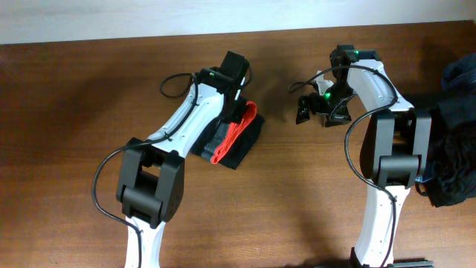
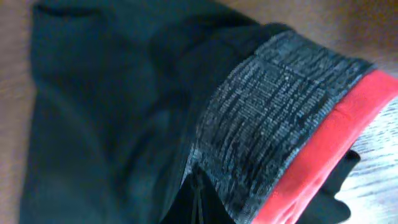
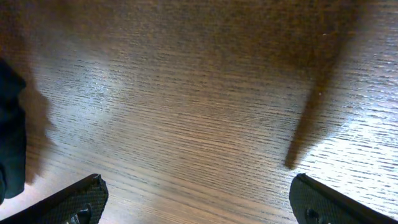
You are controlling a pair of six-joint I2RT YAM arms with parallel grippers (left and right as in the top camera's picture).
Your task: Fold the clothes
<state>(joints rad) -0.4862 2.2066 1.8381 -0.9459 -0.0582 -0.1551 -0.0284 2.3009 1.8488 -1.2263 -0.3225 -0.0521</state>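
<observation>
The black pants [image 1: 239, 149] lie in a small folded bundle at the table's middle, with the grey waistband [image 2: 273, 118] and the red inner edge [image 1: 232, 134] on top. They fill the left wrist view [image 2: 112, 112]. My left gripper [image 2: 199, 198] is low on the bundle, its fingers closed together at the waistband's edge and pinching the cloth. In the overhead view it is mostly hidden under its own wrist [image 1: 239, 103]. My right gripper [image 1: 318, 113] is open and empty over bare wood to the right of the pants, and it also shows in the right wrist view [image 3: 199, 202].
A heap of dark and blue denim garments [image 1: 457, 141] lies at the table's right edge beside the right arm's base. A dark cloth edge [image 3: 9, 137] shows at the left of the right wrist view. The wooden table [image 1: 67, 134] ends at a pale wall at the back.
</observation>
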